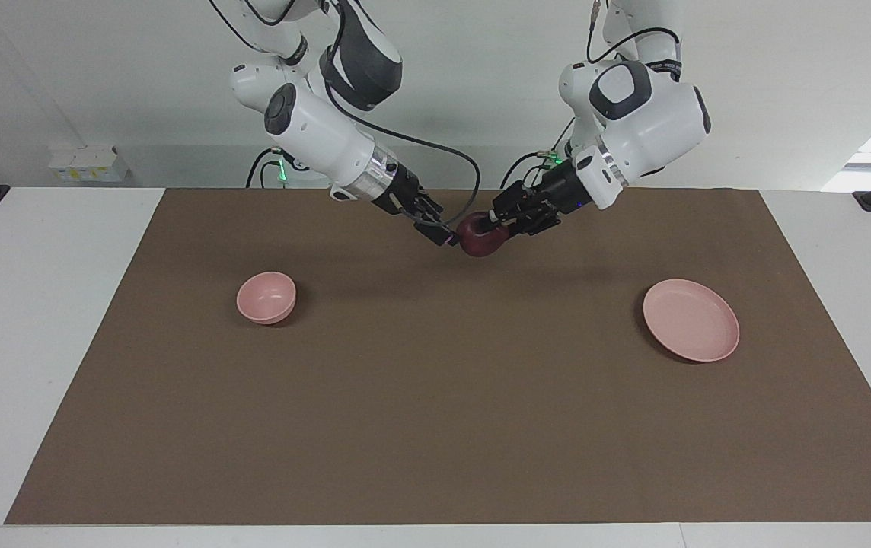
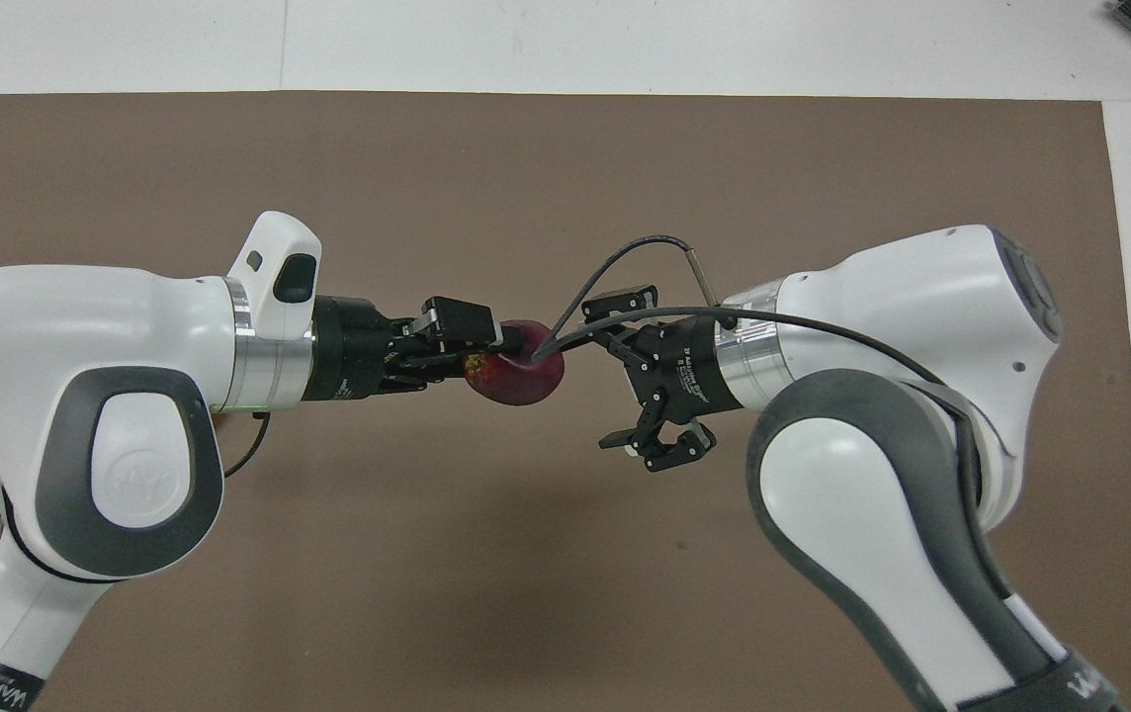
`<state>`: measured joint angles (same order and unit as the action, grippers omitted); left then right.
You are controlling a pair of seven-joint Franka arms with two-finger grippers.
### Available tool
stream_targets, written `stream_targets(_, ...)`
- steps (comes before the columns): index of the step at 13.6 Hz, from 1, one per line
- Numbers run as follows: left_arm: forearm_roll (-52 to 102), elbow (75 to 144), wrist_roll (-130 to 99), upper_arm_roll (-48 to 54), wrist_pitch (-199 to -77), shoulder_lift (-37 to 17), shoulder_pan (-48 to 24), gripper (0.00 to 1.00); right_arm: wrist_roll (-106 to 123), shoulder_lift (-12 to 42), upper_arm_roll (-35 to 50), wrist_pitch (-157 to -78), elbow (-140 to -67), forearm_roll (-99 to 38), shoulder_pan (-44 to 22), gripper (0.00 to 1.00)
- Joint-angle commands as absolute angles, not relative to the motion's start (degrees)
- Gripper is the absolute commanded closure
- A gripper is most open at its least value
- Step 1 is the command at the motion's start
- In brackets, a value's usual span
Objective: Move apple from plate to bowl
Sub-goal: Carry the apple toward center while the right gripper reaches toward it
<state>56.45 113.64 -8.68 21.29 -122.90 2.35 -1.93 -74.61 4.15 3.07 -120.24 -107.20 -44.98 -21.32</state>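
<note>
A: Facing view? 
B: The left gripper (image 1: 490,225) clamps the apple (image 1: 480,235) above the mat (image 1: 435,426), mid-table near the robots' edge; the right gripper (image 1: 443,232) gapes beside it.

A: Overhead? 
B: Same: apple (image 2: 524,376) gripped, right gripper (image 2: 615,371) wide open.

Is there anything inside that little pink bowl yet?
No. The bowl shows a bare pink inside. The apple is up in the air over the mat, clamped in the left gripper. From overhead, the right arm covers the bowl.
</note>
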Motion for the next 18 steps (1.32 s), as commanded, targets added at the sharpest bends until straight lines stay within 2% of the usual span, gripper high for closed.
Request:
stream_targets(1,56.95,114.52,-10.02,21.27,-123.66,3.78,-2.9,1.0,-78.21,5.1,2.9,-121.81,-106.61,-46.76,-21.71,0.0)
stream_targets(5,54.94,114.52,-11.33,21.27,-123.66,3.78,-3.08,1.0,-80.86,7.29,2.99,-124.98,-105.47,-46.67,-21.97,0.0)
stream_targets(13,51.5,114.52,-13.8,21.27,-123.66,3.78,-3.87,1.0,-81.91,7.56,3.25,-125.68,-104.24,-47.02,-24.87,0.0)
stream_targets(14,51.5,114.52,-13.8,21.27,-123.58,3.78,-3.95,1.0,-81.48,7.65,3.25,-125.6,-104.15,-46.67,-24.79,0.06)
stream_targets(15,51.5,114.61,-13.97,21.18,-123.66,3.87,-4.56,1.0,-81.3,7.65,3.25,-125.6,-104.15,-46.23,-24.96,0.58)
stream_targets(16,51.5,114.61,-14.58,21.18,-123.66,3.87,-4.66,1.0,-80.52,7.65,3.25,-125.42,-104.15,-46.23,-24.79,1.0)
stream_targets(18,50.72,114.52,-14.85,21.18,-123.58,3.87,-4.66,1.0,-80.33,7.65,3.25,-125.16,-104.15,-46.23,-24.44,1.0)
